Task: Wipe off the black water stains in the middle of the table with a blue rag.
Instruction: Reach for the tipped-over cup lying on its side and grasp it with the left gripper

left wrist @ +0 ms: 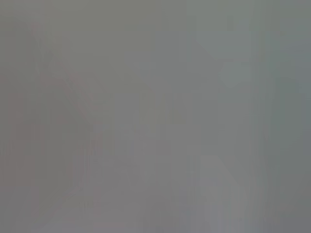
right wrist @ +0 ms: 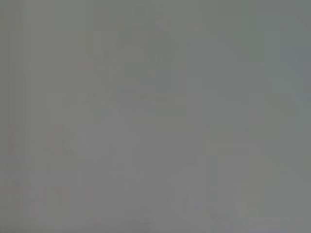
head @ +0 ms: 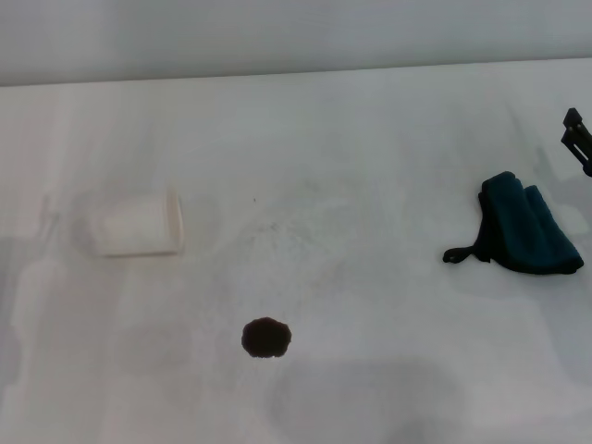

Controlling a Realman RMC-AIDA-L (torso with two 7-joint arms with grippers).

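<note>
The black water stain [head: 266, 338] is a small roundish dark blot on the white table [head: 370, 185], near the front middle. The blue rag [head: 525, 225] lies folded at the right, its thin black loop [head: 460, 253] trailing towards the middle. My right gripper [head: 578, 139] shows only as a black tip at the right edge, just behind the rag and apart from it. My left gripper is out of view. Both wrist views show only flat grey.
A white cup [head: 139, 223] lies on its side at the left, behind the stain. Faint grey smudges mark the table's middle. The table's far edge meets a grey wall [head: 277, 37].
</note>
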